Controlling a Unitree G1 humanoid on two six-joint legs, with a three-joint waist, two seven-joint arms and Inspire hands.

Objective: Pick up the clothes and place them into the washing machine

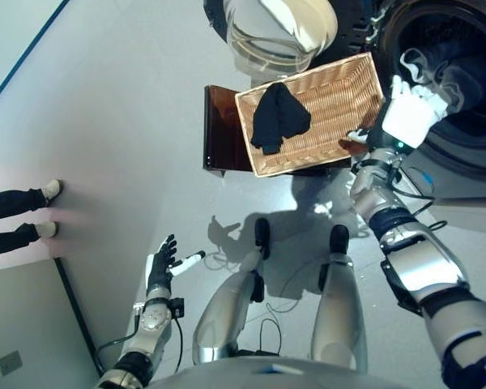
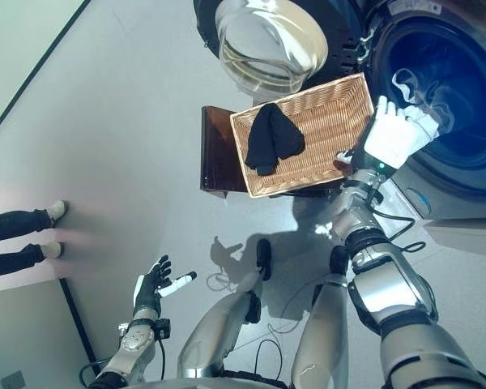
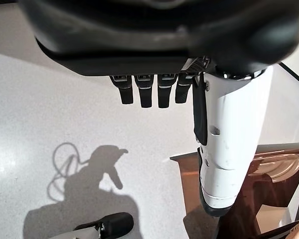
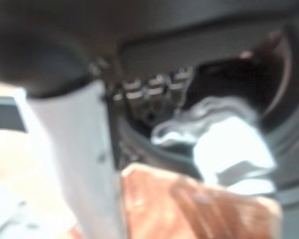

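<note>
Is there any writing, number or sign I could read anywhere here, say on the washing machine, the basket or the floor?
None can be read.
Washing machine: a small round blue mark on its front panel, too small to read.
Wicker basket: no print.
Dark garment in the basket: no print showing.
White cloth at the drum opening: no print showing.
Grey floor: no signs.

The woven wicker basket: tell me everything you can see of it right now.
The rectangular tan woven wicker basket sits tilted on a dark brown wooden stand, beside the washing machine's open drum. It is shallow with a raised rim. One crumpled black garment lies at its left end; the rest is bare weave. The right hand is at its right end, by the drum.
</note>
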